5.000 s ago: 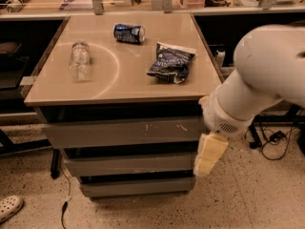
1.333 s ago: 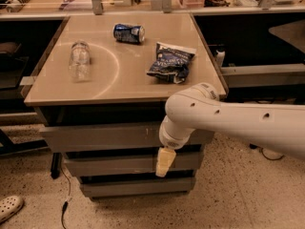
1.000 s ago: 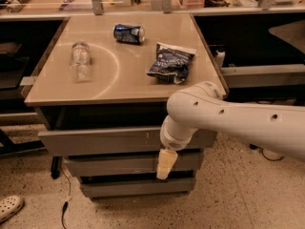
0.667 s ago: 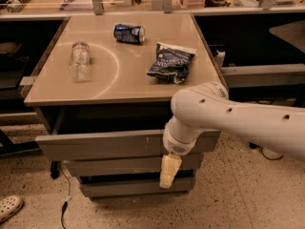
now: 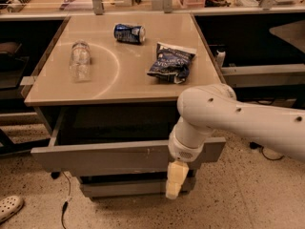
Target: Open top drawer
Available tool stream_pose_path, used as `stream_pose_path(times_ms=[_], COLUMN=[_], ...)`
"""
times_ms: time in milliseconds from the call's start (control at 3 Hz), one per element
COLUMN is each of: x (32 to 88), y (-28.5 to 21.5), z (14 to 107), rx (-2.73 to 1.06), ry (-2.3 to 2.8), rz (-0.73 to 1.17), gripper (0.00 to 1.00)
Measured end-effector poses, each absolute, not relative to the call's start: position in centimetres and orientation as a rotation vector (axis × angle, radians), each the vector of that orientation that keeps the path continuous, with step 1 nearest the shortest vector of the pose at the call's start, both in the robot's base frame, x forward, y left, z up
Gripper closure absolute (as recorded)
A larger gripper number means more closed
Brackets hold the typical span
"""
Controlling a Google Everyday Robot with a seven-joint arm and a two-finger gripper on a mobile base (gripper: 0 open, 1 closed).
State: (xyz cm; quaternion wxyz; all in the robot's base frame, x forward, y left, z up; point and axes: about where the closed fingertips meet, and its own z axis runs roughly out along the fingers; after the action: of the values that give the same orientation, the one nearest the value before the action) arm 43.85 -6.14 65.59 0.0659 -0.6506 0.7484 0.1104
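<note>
The pincer [image 5: 175, 182] hangs at the top drawer [image 5: 109, 157] front's lower right edge; the front runs left-right. Pull is toward the camera. Pincer open or closed - can't tell.

bulbous white arm [image 5: 248, 120] with small dark holes, cream hand [image 5: 173, 187] at its tip

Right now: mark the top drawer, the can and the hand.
top drawer [image 5: 105, 157], camera view, its grey front.
can [image 5: 129, 33], camera view, its side.
hand [image 5: 175, 181], camera view, pale tip at the drawer front's lower edge.
</note>
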Motion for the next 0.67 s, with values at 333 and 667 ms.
stream_pose_path(times_ms=[333,667], x=[41.4,38.3], y=[-6.8,-7.7], z=[66.3,67.2], rx=[-1.993,-2.033], ry=[2.29,2.321], rz=[0.416,0.516], gripper=[0.0,0.0])
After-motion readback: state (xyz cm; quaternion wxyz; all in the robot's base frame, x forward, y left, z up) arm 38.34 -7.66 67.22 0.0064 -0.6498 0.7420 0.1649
